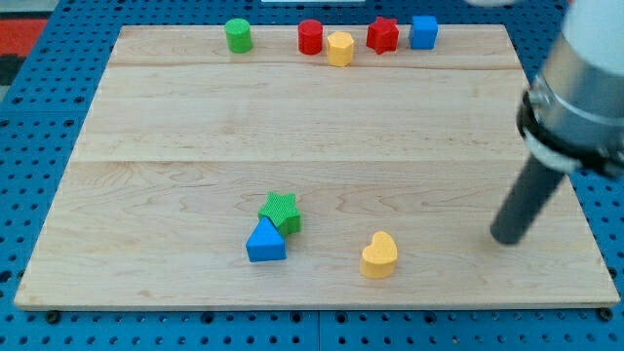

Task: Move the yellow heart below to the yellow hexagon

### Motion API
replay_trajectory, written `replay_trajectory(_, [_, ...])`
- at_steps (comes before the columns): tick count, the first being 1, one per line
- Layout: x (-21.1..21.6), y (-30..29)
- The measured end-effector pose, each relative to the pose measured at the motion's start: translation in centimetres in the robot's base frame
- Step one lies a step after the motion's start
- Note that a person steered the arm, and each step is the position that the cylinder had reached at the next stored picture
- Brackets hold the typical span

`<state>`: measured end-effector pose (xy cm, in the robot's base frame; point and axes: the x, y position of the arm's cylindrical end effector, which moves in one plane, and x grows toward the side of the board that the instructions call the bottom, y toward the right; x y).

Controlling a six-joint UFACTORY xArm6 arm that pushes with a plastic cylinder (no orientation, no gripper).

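The yellow heart (379, 255) lies near the view's bottom, a little right of centre. The yellow hexagon (340, 48) sits at the view's top, just right of the red cylinder (310, 37). My tip (507, 237) rests on the board at the view's right, well to the right of the yellow heart and slightly above its level, apart from every block.
A green cylinder (238, 35), a red star (382, 35) and a blue cube (423, 31) line the view's top. A green star (281, 212) touches a blue triangle (265, 241) at the lower left of centre. The wooden board (195, 127) lies on blue pegboard.
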<state>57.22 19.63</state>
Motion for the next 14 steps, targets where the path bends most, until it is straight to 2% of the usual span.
replay_trajectory(1, [4.6, -2.2])
replay_trajectory(3, [4.5, -8.3])
replay_trajectory(4, [3.4, -9.6])
replay_trajectory(6, [-1.4, -12.1])
replay_trajectory(9, [-2.0, -12.2])
replay_trajectory(10, [0.0, -11.3])
replay_trajectory(11, [4.6, -11.3])
replay_trajectory(12, [3.1, -13.7])
replay_trajectory(14, [-2.5, -15.0])
